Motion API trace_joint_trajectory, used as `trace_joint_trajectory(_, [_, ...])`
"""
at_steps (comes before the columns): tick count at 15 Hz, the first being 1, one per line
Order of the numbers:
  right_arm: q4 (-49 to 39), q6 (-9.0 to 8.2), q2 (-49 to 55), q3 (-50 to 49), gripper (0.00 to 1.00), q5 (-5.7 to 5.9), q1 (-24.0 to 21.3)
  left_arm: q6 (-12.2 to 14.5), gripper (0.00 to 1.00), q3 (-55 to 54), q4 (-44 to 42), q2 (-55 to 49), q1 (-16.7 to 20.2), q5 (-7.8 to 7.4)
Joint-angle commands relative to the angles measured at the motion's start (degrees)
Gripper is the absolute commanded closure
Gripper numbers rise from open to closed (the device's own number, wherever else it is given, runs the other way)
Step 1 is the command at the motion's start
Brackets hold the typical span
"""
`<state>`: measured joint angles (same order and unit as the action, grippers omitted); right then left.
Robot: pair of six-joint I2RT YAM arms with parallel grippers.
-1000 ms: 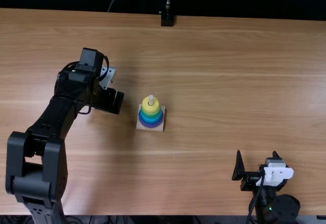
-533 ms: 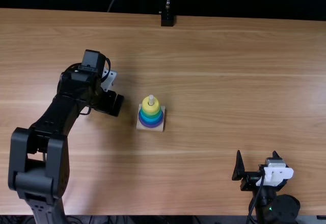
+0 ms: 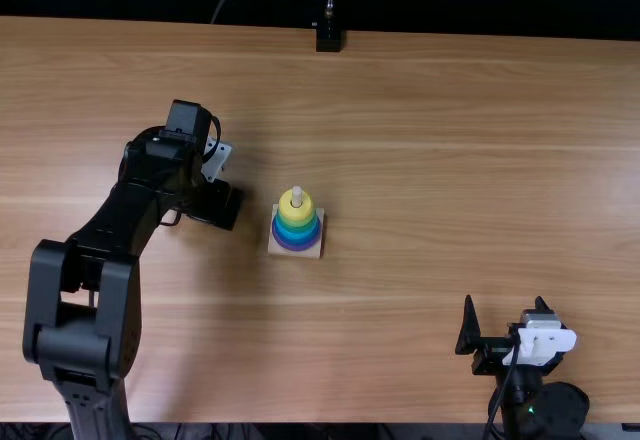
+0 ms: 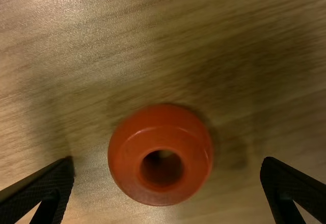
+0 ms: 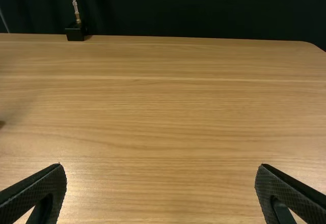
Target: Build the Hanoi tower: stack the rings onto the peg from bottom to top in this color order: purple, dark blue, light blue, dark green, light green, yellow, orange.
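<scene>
Orange ring: flat on wooden table, seen between spread fingers of left gripper, touching neither. Left gripper: jaws wide apart, nothing clamped. Top view, 12 o'clock at far table edge: ring stack between 3 and 4 o'clock from left gripper, near it. Yellow ring uppermost, purple ring lowest, peg tip exposed. Right gripper: 4 o'clock from stack, well apart; jaws wide apart, holding nothing.

A loose ring lies on the table, left of the tower.
</scene>
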<state>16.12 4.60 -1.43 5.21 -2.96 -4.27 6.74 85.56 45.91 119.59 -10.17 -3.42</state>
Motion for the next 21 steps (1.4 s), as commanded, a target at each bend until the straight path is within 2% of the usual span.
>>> trace_joint_trajectory(1, [1.87,0.15,0.99,-4.33,0.0,0.64,-0.03,0.64,0.0,1.36,-0.03,2.23,-0.81,-0.69])
trace_joint_trajectory(2, [1.87,0.15,0.99,-4.33,0.0,0.75,-0.03,0.64,0.0,1.45,-0.14,2.23,-0.81,-0.69])
trace_joint_trajectory(3, [1.87,0.15,0.99,-4.33,0.0,0.75,0.05,0.64,0.12,1.45,-0.14,2.23,-0.81,-0.59])
trace_joint_trajectory(4, [1.87,0.15,0.99,-4.33,0.0,0.64,-0.03,0.64,0.43,1.45,-0.14,2.23,-0.81,-0.48])
trace_joint_trajectory(6, [1.87,0.15,0.99,-4.33,0.0,0.64,0.05,0.64,0.95,1.28,-0.35,2.23,-0.72,-0.38])
trace_joint_trajectory(7, [1.87,0.15,0.99,-4.33,0.0,0.64,0.05,0.64,1.0,1.28,-0.88,2.23,-0.72,-0.27])
trace_joint_trajectory(10, [1.87,0.15,0.99,-4.33,0.0,0.75,-0.03,0.53,1.0,1.36,-1.19,1.87,-0.64,1.21])
trace_joint_trajectory(13, [1.87,0.15,0.99,-4.33,0.0,0.75,0.05,-0.31,1.0,7.69,2.71,-1.55,-0.55,1.31])
trace_joint_trajectory(15, [1.87,0.15,0.99,-4.33,0.0,0.75,0.05,-0.31,1.0,12.79,10.09,-4.19,-0.55,1.63])
trace_joint_trajectory(18, [1.87,0.15,0.99,-4.33,0.0,0.64,-0.03,-0.73,1.0,22.11,23.59,-4.98,-0.99,1.21])
trace_joint_trajectory(19, [1.87,0.15,0.99,-4.33,0.0,0.64,0.05,-1.36,1.0,26.77,29.29,-4.81,-1.16,1.21])
trace_joint_trajectory(21, [1.87,0.15,0.99,-4.33,0.0,0.75,0.05,-4.84,1.0,36.43,40.78,-4.81,-4.5,1.31])
